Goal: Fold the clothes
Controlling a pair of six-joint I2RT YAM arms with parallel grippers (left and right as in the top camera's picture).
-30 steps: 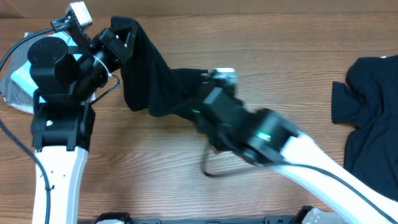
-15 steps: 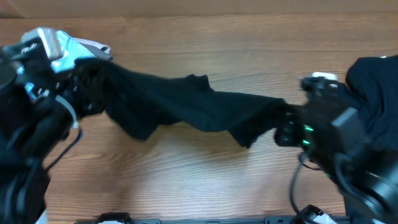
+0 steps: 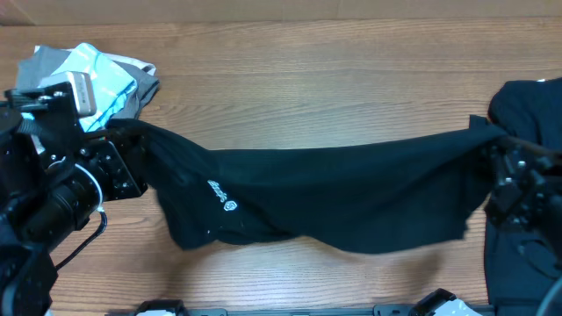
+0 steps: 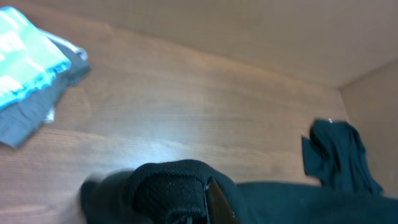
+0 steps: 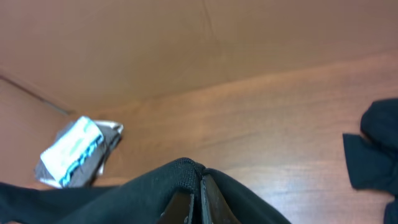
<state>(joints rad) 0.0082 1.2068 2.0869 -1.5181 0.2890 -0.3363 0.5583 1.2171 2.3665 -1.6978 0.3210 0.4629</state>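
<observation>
A black short-sleeved cotton T-shirt point(image 3: 334, 189) is held stretched out sideways across the middle of the brown wood-grain worktop point(image 3: 334, 88), with one end taken by each arm. Its left end is gripped by the left hand point(image 4: 205, 200), whose fingers are closed on a bunched fold of the black cloth. Its right end is gripped by the right hand point(image 5: 191, 202), whose two fingers are pressed close together with the cloth draped over their tips. The upper edge is pulled nearly straight between the two hands, while the lower edge hangs in a loose curve; whether that edge touches the worktop cannot be told. A small line of white lettering point(image 3: 221, 195) is seen on the left part of the cloth. A second black T-shirt point(image 3: 531, 110) is lying crumpled at the right edge of the worktop, just beside the right hand. A grey and turquoise folded cloth bundle point(image 3: 101, 75) is lying at the far left corner.
</observation>
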